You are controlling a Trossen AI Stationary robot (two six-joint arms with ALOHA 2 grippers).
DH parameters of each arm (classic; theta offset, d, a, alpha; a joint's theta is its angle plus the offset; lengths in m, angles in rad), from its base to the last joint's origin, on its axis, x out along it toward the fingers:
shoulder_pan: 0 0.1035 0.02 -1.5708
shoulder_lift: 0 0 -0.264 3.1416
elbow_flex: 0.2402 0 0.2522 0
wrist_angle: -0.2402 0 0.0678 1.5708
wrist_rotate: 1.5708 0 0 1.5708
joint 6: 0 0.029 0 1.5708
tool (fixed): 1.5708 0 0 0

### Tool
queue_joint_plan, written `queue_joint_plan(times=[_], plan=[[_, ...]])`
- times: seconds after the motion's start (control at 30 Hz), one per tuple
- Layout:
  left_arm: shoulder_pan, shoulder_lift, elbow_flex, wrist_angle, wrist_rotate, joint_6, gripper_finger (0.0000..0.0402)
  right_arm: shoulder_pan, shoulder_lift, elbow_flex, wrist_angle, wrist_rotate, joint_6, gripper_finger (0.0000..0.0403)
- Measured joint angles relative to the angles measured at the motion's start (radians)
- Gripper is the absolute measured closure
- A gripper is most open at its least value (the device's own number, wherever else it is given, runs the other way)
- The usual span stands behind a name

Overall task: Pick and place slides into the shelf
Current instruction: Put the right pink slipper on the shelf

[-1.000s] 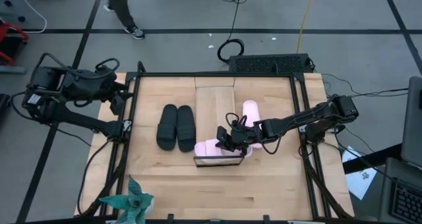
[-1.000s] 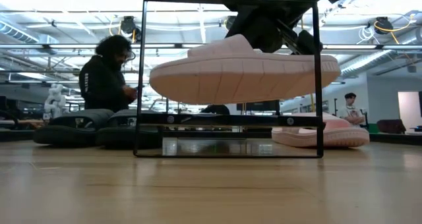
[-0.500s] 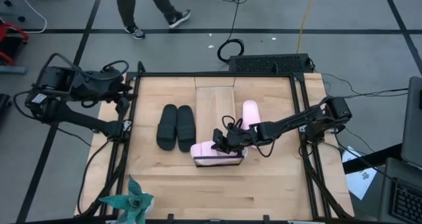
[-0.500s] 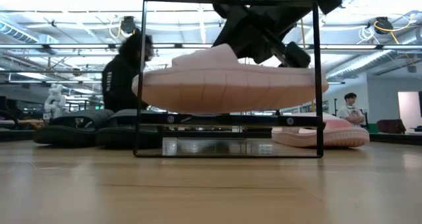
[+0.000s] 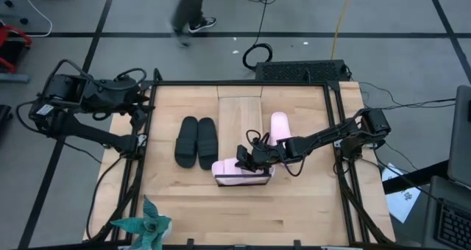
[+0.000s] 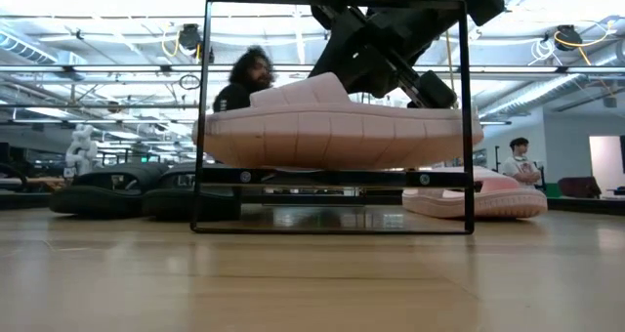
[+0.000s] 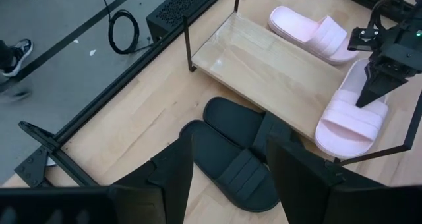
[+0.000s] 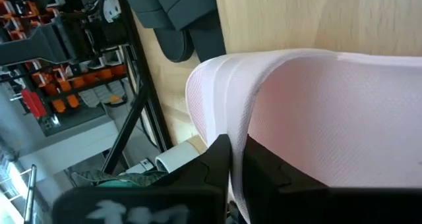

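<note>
A pale pink slide lies crosswise over the near end of the shelf, held by my right gripper, which is shut on it. In the low view its sole is level, right at the shelf's upper board; whether they touch I cannot tell. The other pink slide rests sole-down on the table just right of the shelf. The black pair lies side by side left of it. My left gripper is open, up over the table's left edge. My right gripper pinches the pink slide's wide strap at its edge between the two fingers. It comes slanting down from the table's right side. The slide sits level and sole-down, crosswise over the shelf's near end.
A dark frame borders the tabletop. A green spiky figure stands at the near left edge. A person passes behind the table. Bare wood lies near of the shelf.
My right gripper has carried the pink slide down and toward the table's left. The slide, earlier higher and slightly tilted, now sits level and low at the shelf's upper board. A person has walked across behind the table.
</note>
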Motion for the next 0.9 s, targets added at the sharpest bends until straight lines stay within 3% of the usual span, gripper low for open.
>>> queue_joint_plan(times=[0.53,0.9], plan=[[0.000,0.000,0.000,0.000,0.001,0.015,0.0208,-0.008,0.000,0.000,0.001,-0.008,-0.015,0.0305],[0.000,0.000,0.000,0.000,0.003,0.015,0.0208,-0.008,0.000,0.000,0.001,-0.063,-0.045,0.0294]])
